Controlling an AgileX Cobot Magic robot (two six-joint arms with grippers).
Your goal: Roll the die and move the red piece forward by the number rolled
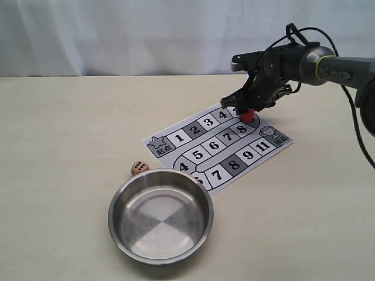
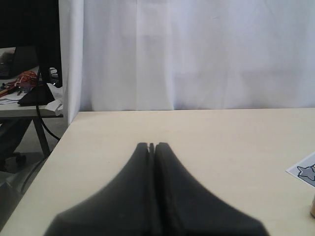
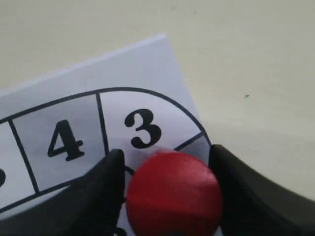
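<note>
The red piece (image 1: 248,114) stands upright on the paper board (image 1: 157,143), at the far bend of its track. In the right wrist view the red piece (image 3: 173,194) sits beside the square marked 3. My right gripper (image 1: 246,110) (image 3: 166,153) is down over it, open, one finger on each side; a sliver of board shows between one finger and the piece. The die (image 1: 139,167) lies on the table between the board's star corner and the bowl, showing several pips on top. My left gripper (image 2: 152,145) is shut and empty, well above bare table.
A steel bowl (image 1: 117,199), empty, stands at the front, its rim touching the board's near edge. The left wrist view catches the board's star corner (image 2: 305,171) and the die's edge (image 2: 312,209). A white curtain hangs behind the table.
</note>
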